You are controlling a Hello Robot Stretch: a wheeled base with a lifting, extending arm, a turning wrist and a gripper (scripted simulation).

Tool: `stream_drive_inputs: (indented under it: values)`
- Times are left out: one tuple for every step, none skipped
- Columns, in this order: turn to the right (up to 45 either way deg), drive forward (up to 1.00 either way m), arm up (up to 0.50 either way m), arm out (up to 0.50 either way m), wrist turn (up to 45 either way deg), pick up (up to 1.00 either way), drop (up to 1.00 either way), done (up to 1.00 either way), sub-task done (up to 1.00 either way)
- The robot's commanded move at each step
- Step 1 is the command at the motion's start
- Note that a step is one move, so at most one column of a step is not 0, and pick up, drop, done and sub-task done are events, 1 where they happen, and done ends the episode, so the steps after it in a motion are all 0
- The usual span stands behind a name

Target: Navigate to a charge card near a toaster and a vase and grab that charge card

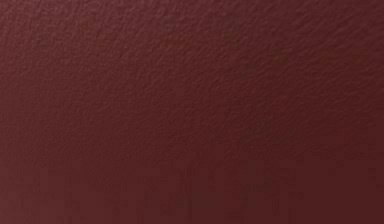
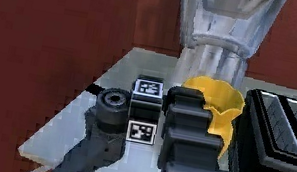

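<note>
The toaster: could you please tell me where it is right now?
In the arm side view, the black toaster stands at the right of the grey table, just right of the yellow vase.

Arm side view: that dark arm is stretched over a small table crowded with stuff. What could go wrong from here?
1. The arm lies right beside the yellow vase; a sideways swing might knock it over.
2. The black toaster stands just past the vase, leaving little room on that side.
3. The forward view faces a dark red wall, seemingly close; driving ahead might bump it.
</note>
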Motion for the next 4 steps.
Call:
stream_drive_inputs:
  values:
    - [0.0, 0.0, 0.0, 0.0, 45.0, 0.0, 0.0, 0.0, 0.0]
    - [0.0, 0.0, 0.0, 0.0, 45.0, 0.0, 0.0, 0.0, 0.0]
    - [0.0, 0.0, 0.0, 0.0, 39.0, 0.0, 0.0, 0.0, 0.0]
    - [0.0, 0.0, -0.16, 0.0, 0.0, 0.0, 0.0, 0.0, 0.0]
